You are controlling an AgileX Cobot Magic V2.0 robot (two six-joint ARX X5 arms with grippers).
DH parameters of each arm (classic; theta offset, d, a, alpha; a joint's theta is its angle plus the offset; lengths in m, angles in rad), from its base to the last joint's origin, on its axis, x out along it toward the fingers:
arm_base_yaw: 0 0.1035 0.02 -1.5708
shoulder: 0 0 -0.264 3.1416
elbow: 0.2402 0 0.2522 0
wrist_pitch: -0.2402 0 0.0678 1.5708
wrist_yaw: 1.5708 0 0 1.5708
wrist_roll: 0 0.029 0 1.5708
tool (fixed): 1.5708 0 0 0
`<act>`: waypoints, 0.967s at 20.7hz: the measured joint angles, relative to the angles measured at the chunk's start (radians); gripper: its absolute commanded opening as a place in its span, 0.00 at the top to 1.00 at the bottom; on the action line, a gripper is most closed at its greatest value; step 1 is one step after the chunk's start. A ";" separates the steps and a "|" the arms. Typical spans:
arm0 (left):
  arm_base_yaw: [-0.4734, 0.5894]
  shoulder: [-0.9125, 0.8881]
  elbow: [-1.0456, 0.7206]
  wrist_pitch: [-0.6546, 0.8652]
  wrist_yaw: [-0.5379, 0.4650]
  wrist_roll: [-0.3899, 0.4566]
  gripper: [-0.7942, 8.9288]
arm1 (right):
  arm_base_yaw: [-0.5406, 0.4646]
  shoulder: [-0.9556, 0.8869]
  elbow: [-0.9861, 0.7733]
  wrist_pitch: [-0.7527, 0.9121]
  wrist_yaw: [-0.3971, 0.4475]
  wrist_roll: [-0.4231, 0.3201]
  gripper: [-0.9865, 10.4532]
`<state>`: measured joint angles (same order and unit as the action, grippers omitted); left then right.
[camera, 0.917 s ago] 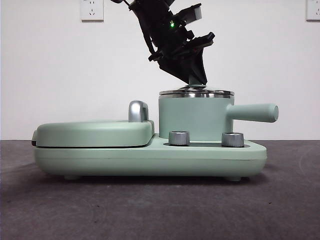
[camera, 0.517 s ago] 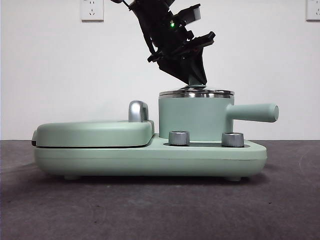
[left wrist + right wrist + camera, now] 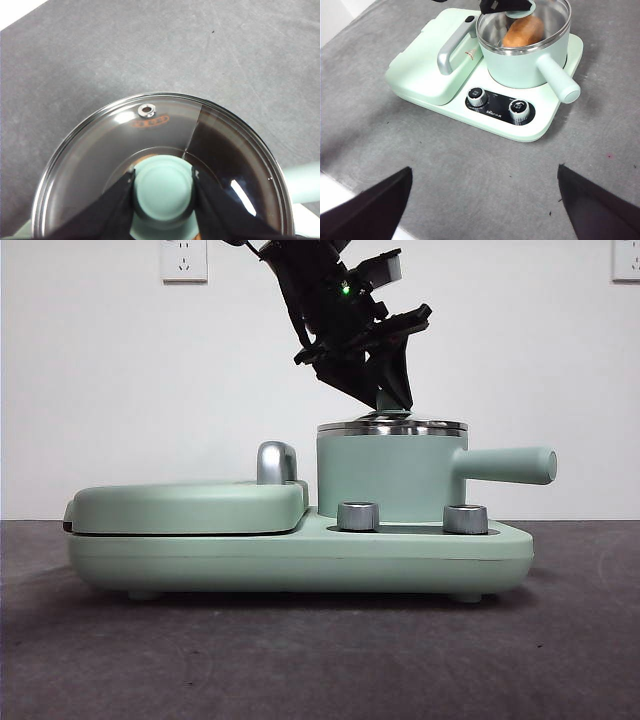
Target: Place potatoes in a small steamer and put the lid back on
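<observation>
With the lid (image 3: 392, 426) seated on the small steamer (image 3: 390, 475) over the potato (image 3: 522, 31), left gripper (image 3: 162, 187) jaws pinch its knob w/ right gripper (image 3: 485, 200) spread wide & idle—lifting before release could drag the glass off-centre.

Black claw (image 3: 392, 390), green indicator light

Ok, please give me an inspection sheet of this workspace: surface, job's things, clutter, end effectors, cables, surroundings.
Surface: dark grey table, bare in front.
Job's things: orange-brown potato inside small mint-green steamer pot; clear glass lid on its rim.
Clutter: mint-green cooker base with flat griddle cover, two steel dials.
End effectors: left end effector shut on lid's knob; right end effector open, away.
Cables: black one along left arm.
Surroundings: white wall, socket.
</observation>
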<state>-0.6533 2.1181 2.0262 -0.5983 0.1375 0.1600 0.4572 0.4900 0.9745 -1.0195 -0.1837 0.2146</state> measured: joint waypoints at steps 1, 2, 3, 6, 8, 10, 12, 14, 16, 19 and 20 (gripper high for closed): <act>-0.004 0.000 0.000 -0.001 -0.005 -0.004 0.53 | 0.000 0.000 0.000 0.000 0.000 0.000 0.52; -0.006 0.001 0.000 -0.003 -0.006 -0.007 0.49 | 0.000 0.000 0.000 0.000 0.000 0.000 0.52; -0.006 0.002 0.000 -0.006 -0.007 -0.016 0.46 | 0.000 0.000 0.000 0.000 0.000 0.000 0.52; -0.006 0.002 0.039 -0.064 -0.008 -0.064 0.43 | 0.000 0.000 0.000 0.000 0.000 0.000 0.52; -0.006 -0.010 0.079 -0.131 -0.008 -0.097 0.43 | 0.000 0.000 0.000 0.000 0.000 0.000 0.52; -0.006 -0.068 0.084 -0.233 -0.008 -0.106 0.44 | 0.000 0.000 0.000 0.000 0.000 0.000 0.52; -0.006 -0.159 0.088 -0.351 -0.008 -0.109 0.44 | 0.000 0.000 0.000 0.000 -0.008 0.000 0.52; -0.006 -0.253 0.100 -0.467 -0.007 -0.114 0.44 | 0.000 0.000 0.000 0.003 -0.023 0.000 0.52; -0.006 -0.327 0.101 -0.537 -0.002 -0.124 0.44 | 0.000 0.000 0.000 0.019 -0.026 0.000 0.52; -0.006 -0.409 0.098 -0.591 -0.001 -0.127 0.44 | 0.000 0.000 0.000 0.035 -0.026 0.000 0.52; -0.006 -0.444 0.087 -0.602 -0.001 -0.128 0.44 | 0.000 0.000 0.000 0.037 -0.026 0.000 0.52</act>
<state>-0.6590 1.6745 2.1128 -1.2007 0.1368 0.0319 0.4572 0.4904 0.9745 -0.9829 -0.2092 0.2146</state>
